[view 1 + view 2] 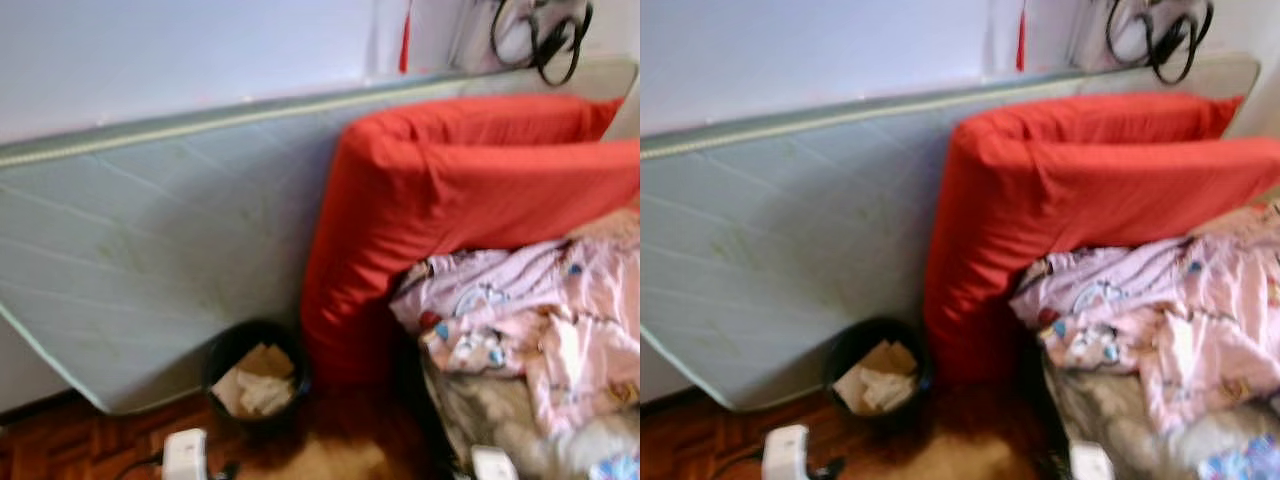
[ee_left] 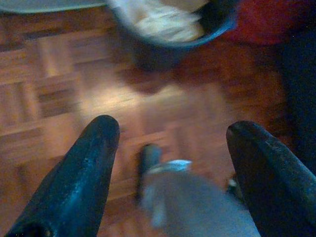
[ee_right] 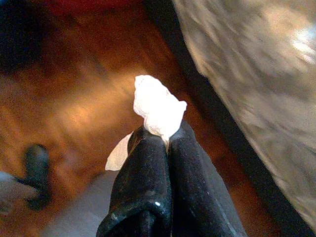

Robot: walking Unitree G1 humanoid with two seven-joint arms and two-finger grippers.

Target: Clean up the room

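**Disposal step: crumpled tissue held, bin ahead**

The right gripper (image 3: 165, 136) is clenched on a small crumpled white paper tissue (image 3: 157, 107), which sticks out beyond the tips of its two black fingers. Below it lies the reddish-brown parquet floor (image 3: 84, 98), with the edge of a grey mottled fabric mass (image 3: 256, 69) to one side.

The left gripper (image 2: 173, 143) is released, its two black fingers spread wide with nothing between them. It hangs above the same parquet floor, and the rim of the bin appears ahead of it.

The target container is a round black waste bin (image 1: 256, 378), standing on the floor and already partly filled with crumpled paper scraps (image 1: 255, 385). It sits against the lower edge of a pale grey-green quilted mattress (image 1: 150, 250) that leans on the wall, and just beside an upright red cushion-covered bolster (image 1: 450, 190). A pink patterned blanket (image 1: 530, 320) is heaped to the robot's right.

Judged step: transport of the gathered tissue to the bin (pick-up appears complete, since the tissue is clear of the floor).

The next move calls for:
1. Bringing the right gripper over the bin's open mouth, not its rim.
2. Keeping clear of the bolster and the mattress edge.
3. Opening the fingers only once the tissue is above the scraps (light paper may cling or drift).
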